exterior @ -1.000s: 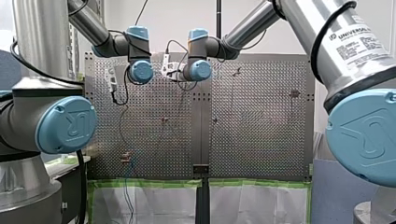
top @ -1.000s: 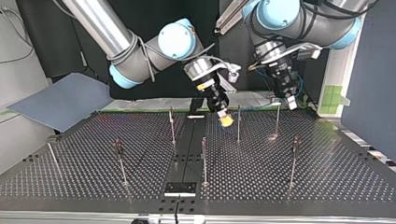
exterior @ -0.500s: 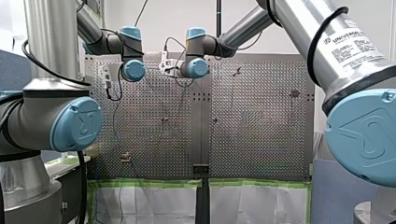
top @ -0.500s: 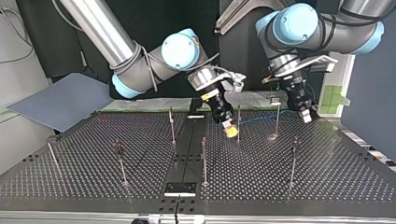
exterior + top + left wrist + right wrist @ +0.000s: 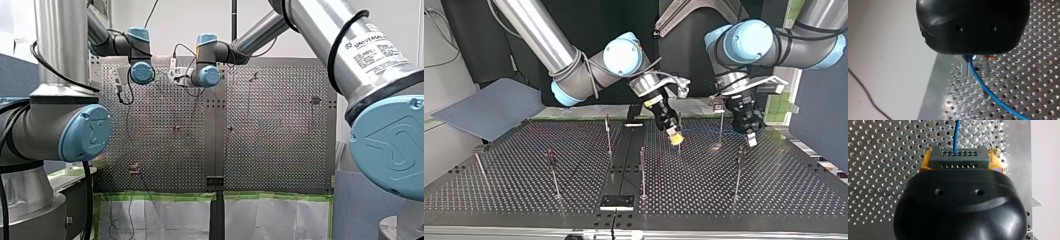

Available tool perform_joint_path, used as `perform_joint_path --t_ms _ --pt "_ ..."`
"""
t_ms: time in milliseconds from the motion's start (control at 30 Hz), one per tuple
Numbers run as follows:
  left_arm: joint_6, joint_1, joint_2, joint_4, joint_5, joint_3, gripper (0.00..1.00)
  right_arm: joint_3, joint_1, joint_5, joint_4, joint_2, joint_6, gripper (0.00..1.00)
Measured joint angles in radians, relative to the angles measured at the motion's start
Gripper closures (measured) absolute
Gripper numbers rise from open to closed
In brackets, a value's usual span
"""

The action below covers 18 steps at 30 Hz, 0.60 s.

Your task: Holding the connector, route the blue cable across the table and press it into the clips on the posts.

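Yellow pads of my right gripper, clamped on dark connector; blue cable running out ahead over perforated table. My left gripper further along, same cable emerging under it; grip unreadable. Looks like routing step, seemingly nothing clipped yet. Next move: calls for taut line, then lowering it into clip of post beside my left gripper. Top view alone gives posts and both arms; wrist views alone give cable clearly.

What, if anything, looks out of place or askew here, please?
Nothing stands out: the connector sits square between the yellow pads of my right pincer, and the blue cable runs unkinked from it to my left pincer.
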Motion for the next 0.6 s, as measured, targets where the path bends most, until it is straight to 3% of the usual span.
perform_joint_path --t_ms 400,600 --pt "-0.006 0.045 -0.026 0.022 0.015 0.010 1.00 -0.062 -0.003 -0.004 0.023 0.027 0.001 1.00" --pt "-0.008 0.069 -0.026 0.054 0.050 0.017 1.00 -0.082 -0.004 -0.004 0.032 0.057 0.001 1.00"
